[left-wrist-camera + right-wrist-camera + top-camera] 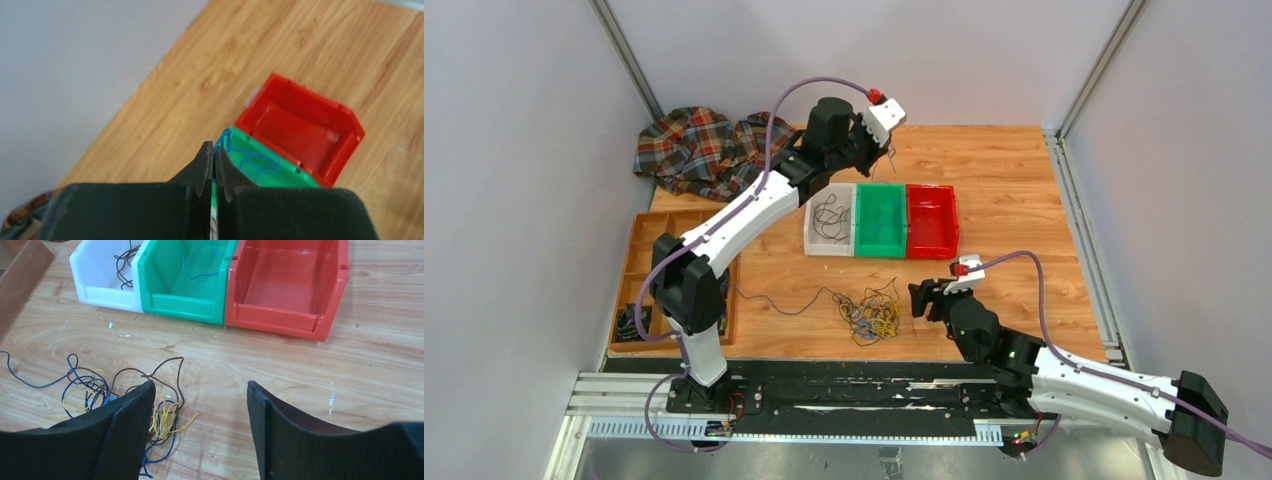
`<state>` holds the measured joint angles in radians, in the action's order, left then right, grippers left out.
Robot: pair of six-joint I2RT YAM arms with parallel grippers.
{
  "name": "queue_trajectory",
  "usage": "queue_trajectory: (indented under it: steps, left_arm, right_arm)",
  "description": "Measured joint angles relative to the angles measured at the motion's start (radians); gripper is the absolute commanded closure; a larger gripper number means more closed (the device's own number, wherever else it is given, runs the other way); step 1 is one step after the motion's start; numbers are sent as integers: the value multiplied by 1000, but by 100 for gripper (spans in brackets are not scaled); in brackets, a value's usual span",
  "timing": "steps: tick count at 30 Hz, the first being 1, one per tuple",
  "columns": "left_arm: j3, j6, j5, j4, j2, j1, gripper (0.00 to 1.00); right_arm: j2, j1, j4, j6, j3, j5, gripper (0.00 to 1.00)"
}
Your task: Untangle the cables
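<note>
Right gripper (200, 385) hangs partly open by the bench's near edge, left gripper (214, 152) over the green bin (181, 305) toward the far edge. Tangle (870, 316) lies just left of the right gripper; a blue cable (223, 136) seems pinched between the left's closed fingers.

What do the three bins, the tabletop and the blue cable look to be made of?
Red bin, green bin, white bin: moulded plastic, glossy, going by the sheen and crisp rims. Table: wood or wood-look laminate, with a grain pattern and a smooth satin surface. Blue cable, pinched in the left gripper: thin and limp, probably plastic-sheathed wire.
</note>
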<state>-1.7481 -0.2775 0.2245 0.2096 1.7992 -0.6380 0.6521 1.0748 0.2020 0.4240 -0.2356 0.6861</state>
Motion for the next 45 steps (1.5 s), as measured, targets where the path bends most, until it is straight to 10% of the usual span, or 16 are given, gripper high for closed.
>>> queue_trajectory:
  steps: [26,33,45]
  left_arm:
    - [131,-108,-129,-5,306,-40,99]
    - [138,-83,-122,-16,324,-39,48]
    - [43,-115,-42,230,176,-23,10]
  right_arm:
    - [58,-229,-158,79,-132,-77,40]
    - [58,-241,-182,85,-134,-112,40]
    - [69,-264,-189,85,-157,-150,39]
